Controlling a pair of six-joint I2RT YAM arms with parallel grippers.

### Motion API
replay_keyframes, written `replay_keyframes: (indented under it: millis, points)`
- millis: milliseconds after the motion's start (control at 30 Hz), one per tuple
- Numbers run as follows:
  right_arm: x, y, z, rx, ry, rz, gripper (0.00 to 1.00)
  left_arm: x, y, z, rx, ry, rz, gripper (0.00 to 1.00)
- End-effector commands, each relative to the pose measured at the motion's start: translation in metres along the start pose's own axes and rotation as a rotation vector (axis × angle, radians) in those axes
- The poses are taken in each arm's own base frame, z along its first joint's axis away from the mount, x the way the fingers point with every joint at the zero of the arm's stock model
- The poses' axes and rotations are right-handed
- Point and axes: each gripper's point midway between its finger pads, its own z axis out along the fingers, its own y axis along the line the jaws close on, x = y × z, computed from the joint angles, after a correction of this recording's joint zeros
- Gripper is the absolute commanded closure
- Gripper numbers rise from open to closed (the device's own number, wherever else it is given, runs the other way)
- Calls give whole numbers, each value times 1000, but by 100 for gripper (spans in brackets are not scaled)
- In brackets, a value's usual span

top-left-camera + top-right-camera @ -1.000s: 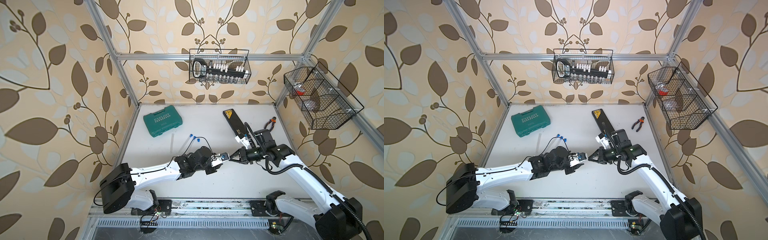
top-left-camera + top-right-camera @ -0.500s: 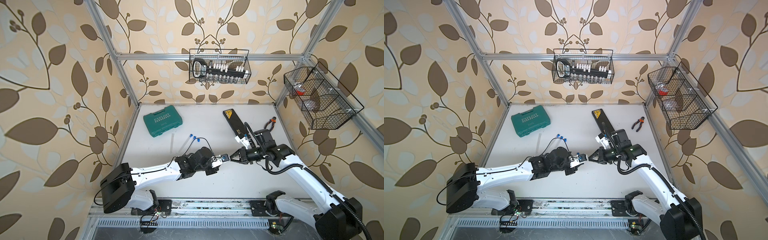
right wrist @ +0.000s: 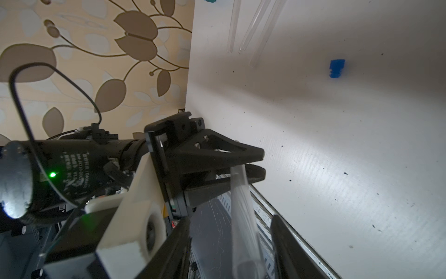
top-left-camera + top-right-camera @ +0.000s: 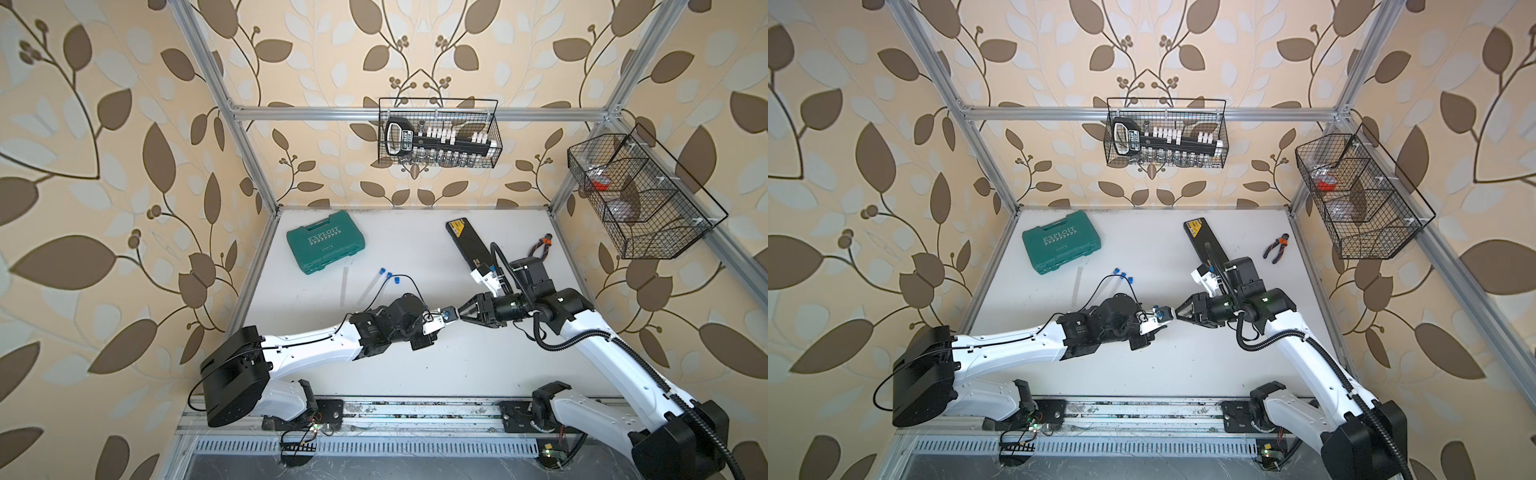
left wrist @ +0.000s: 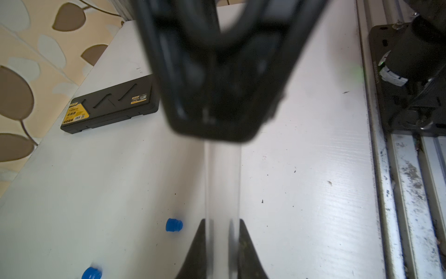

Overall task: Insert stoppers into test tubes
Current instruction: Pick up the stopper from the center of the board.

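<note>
My left gripper [image 5: 222, 224] is shut on a clear test tube [image 5: 222, 183] held above the table's middle. That tube [image 3: 241, 212] runs between the spread fingers of my open right gripper [image 3: 230, 218] without touching them. In both top views the two grippers meet tip to tip, left [image 4: 445, 316] and right [image 4: 460, 314]. A blue speck shows there; I cannot tell if it is a stopper. More test tubes [image 4: 344, 286] [image 3: 253, 26] lie at the back left, some with blue ends [image 4: 380, 271]. Loose blue stoppers [image 5: 174, 225] [image 3: 337, 68] lie on the white table.
A green case [image 4: 326, 247] lies at the back left, and a black case [image 4: 467, 245] at the back right. Pliers [image 4: 1276, 247] lie near the right wall. Wire baskets [image 4: 438, 133] [image 4: 640, 199] hang on the walls. A metal rail [image 4: 415, 409] runs along the front edge.
My right gripper's jaws have opened off the tube's end. The left gripper has closed on the tube, and neither arm has visibly shifted.
</note>
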Motion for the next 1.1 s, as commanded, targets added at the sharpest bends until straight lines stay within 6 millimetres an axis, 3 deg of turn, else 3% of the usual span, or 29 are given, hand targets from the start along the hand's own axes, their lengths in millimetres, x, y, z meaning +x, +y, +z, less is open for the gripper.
replay_keyframes:
  millis: [0, 167, 300, 533, 667, 1067]
  points:
    - [-22, 13, -19, 38, -112, -98, 49, -14, 26, -14, -62, -49, -105, 100]
    - [-44, 18, -37, 119, -261, -164, 53, 5, 71, -34, -133, -58, -356, 100]
    - [-47, 13, -30, 172, -280, -168, 54, 26, 108, -52, -203, -69, -554, 100]
    - [-36, -27, 18, 498, -139, -184, 56, 50, 149, -73, -393, -16, -619, 100]
    - [-32, -44, 52, 587, -48, -170, 56, 61, 172, -89, -525, 27, -649, 100]
    - [-57, -87, 134, 782, 57, -203, 55, 92, 212, -131, -730, -10, -899, 100]
